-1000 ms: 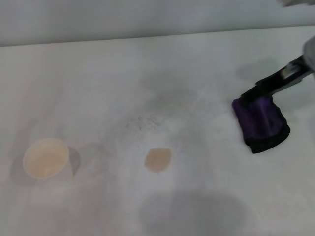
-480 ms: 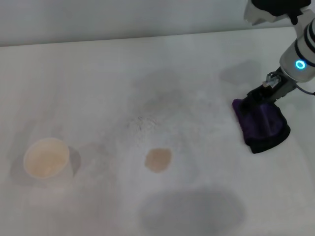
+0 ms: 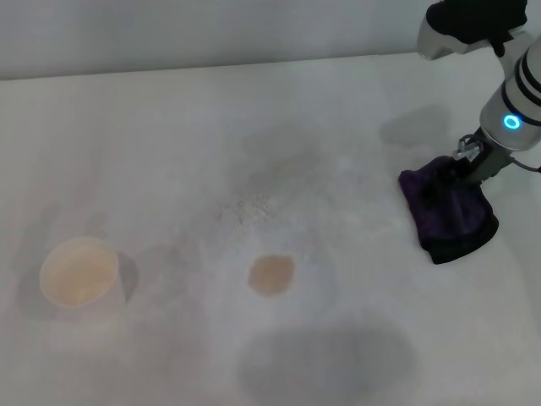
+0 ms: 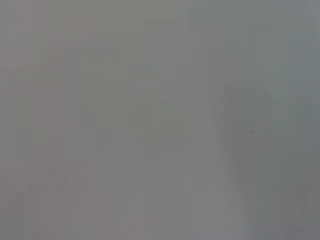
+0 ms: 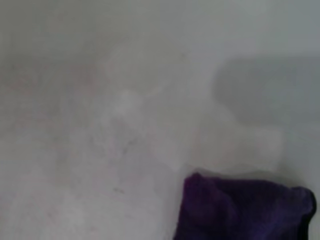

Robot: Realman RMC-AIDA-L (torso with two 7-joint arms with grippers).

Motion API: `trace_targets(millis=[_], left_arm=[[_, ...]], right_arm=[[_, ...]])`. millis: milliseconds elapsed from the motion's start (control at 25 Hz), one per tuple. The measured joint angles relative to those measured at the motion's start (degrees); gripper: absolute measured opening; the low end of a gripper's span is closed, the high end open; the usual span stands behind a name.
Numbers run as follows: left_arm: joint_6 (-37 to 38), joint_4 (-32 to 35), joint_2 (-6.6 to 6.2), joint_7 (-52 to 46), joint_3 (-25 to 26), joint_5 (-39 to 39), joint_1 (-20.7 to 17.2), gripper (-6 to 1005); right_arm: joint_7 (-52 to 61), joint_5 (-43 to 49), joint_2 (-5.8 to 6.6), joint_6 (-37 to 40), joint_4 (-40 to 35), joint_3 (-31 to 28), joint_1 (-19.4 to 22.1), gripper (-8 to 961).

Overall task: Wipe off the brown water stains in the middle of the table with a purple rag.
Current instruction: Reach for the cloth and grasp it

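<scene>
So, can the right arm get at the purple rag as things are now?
Probably yes. The right claw is already down on the top of the purple rag, and nothing stands between them; the white cup and the brown stain lie well to the robot's left.

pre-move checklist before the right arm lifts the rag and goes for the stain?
1. Right gripper on the purple rag: ok, it is down at the rag's far top edge.
2. Grasp closed on the cloth: cannot tell, the fingertips are buried in the rag.
3. Brown water stains located: ok, one tan blot mid-table, untouched, well to the rag's left.
4. Path from rag to stain: ok, only bare table between them.
5. White cup: ok, it stands beyond the stain, outside the wiping path.
6. Left gripper: cannot tell, in none of the views.
</scene>
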State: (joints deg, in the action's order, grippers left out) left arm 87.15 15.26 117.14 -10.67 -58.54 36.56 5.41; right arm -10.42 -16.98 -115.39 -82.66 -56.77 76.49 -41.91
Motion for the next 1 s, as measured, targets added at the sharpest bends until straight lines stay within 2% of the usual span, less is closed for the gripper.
trace_targets(millis=[320,440,640,1000], left_arm=[[-1.7,0.01,0.02,0.12,0.0,0.0,0.45,876],[-2.02,0.02,0.0,0.13,0.03,0.0,0.49,876],[-2.08,0.03,0.18,0.17,1.36,0.04,0.48,876],[-2.08,0.03,0.1,0.21,1.5,0.04,0.55,877]], right_arm=[[0.15,0.86,0.0,1.21,4.04,0.05,-1.65,748],[0.16,0.9,-0.01,1.35,4.06,0.04,-2.02,528],[0.17,0.91,-0.09,1.86,4.29,0.1,-2.16,318],[0.17,0.9,-0.16,3.11,8.97,0.22,-4.0,112]])
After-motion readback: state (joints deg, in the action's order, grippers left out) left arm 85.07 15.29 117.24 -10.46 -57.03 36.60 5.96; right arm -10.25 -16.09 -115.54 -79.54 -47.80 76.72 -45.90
